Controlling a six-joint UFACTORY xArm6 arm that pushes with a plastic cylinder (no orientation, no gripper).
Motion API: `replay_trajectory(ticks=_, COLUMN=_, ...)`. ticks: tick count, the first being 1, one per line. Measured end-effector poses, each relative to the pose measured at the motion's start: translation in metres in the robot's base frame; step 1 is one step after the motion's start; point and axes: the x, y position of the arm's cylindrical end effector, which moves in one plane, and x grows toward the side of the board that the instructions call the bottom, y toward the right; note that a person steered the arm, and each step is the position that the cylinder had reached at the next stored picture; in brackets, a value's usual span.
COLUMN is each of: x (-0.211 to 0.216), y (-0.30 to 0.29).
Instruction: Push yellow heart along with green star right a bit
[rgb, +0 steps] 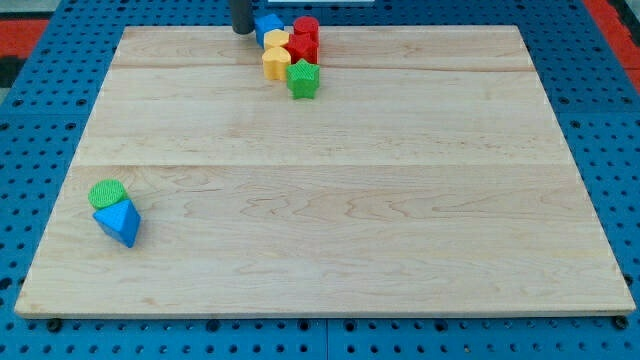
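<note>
A cluster of blocks sits at the view's top centre. The green star is its lowest block. A yellow block touches the star's upper left, and a second yellow block sits just above it. The lower of the two is the heart. My tip is at the board's top edge, just left of a blue block and up-left of the yellow blocks. It is close to the blue block, and I cannot tell if they touch.
Two red blocks stand on the cluster's right side, right of the yellow blocks. A green round block and a blue triangular block sit together at the lower left. The wooden board lies on a blue pegboard.
</note>
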Motion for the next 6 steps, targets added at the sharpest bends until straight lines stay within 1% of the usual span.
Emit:
replay_trajectory(ticks=1, x=0.012, y=0.003)
replay_trajectory(ticks=2, x=0.05, y=0.006)
replay_trajectory(ticks=3, x=0.069, y=0.012)
replay_trajectory(ticks=5, x=0.096, y=0.043)
replay_trajectory(ticks=6, x=0.099, y=0.044)
